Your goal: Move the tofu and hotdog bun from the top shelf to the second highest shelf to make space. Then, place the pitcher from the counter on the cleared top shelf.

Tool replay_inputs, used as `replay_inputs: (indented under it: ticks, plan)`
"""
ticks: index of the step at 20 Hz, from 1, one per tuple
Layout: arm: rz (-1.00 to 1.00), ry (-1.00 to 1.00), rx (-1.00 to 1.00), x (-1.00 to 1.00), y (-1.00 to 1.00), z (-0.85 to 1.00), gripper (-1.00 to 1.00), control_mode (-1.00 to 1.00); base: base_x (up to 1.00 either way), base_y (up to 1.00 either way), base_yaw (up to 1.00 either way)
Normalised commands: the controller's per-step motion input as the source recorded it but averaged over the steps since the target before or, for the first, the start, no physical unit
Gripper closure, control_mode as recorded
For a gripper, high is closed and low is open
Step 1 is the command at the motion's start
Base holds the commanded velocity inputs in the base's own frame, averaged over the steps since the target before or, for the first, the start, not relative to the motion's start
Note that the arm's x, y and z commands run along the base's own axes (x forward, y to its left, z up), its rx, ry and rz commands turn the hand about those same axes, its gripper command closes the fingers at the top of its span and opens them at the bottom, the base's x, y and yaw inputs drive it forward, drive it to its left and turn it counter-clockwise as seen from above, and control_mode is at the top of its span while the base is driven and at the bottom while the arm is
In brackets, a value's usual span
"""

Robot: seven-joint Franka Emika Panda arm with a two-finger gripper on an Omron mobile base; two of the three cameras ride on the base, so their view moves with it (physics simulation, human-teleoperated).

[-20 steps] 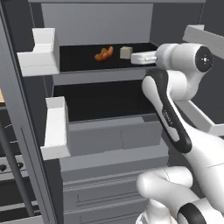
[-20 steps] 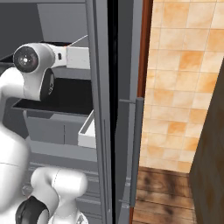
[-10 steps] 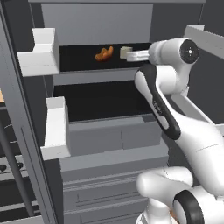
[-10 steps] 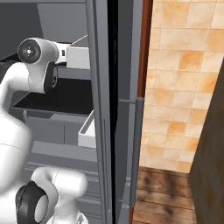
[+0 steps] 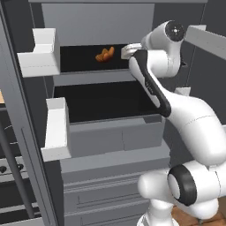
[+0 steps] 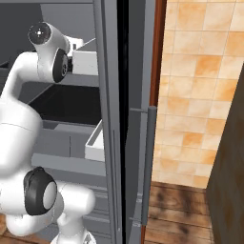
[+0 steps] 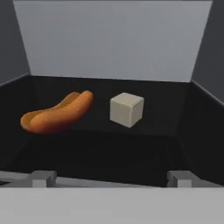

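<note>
On the black top shelf (image 7: 109, 151) the orange-brown hotdog bun (image 7: 59, 114) lies at the left, and the pale beige tofu (image 7: 126, 109) stands just right of it, a little apart. My gripper (image 7: 111, 178) is open at the shelf's front edge, level with the food and short of it; nothing is between its fingertips (image 7: 41, 178). In the left base view the hand (image 5: 126, 51) sits at the top shelf's (image 5: 92, 77) right part, right of the hotdog bun (image 5: 105, 54), and hides the tofu. The second highest shelf (image 5: 101, 99) lies below. The pitcher and the counter are out of view.
White door bins (image 5: 42, 56) (image 5: 57, 129) hang on the open left door. Grey drawers (image 5: 114, 139) sit under the shelves. The right door's edge (image 6: 112, 119) and bins (image 6: 88, 61) stand close beside the arm, with a tiled wall (image 6: 200, 86) beyond.
The arm has swung left and forward, bringing the hand up to the top shelf so that it now covers the tofu in the left base view. The jaws stay open.
</note>
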Motion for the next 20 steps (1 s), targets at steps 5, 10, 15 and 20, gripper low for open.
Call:
replay_inputs:
  ticks: [5,10,15,20]
  plan:
    - [-0.01,0.07,-0.01,0.43,0.00,-0.11,-1.00,-1.00,0.00,0.00,0.00]
    - [0.00,0.00,0.00,0.35,0.00,-0.33,-1.00,-1.00,0.00,0.00,0.00]
    - [0.00,-0.02,0.00,0.37,0.00,-0.33,-1.00,-1.00,0.00,0.00,0.00]
    - [0.00,-0.01,0.00,0.43,-0.01,-0.14,-1.00,-1.00,0.00,0.00,0.00]
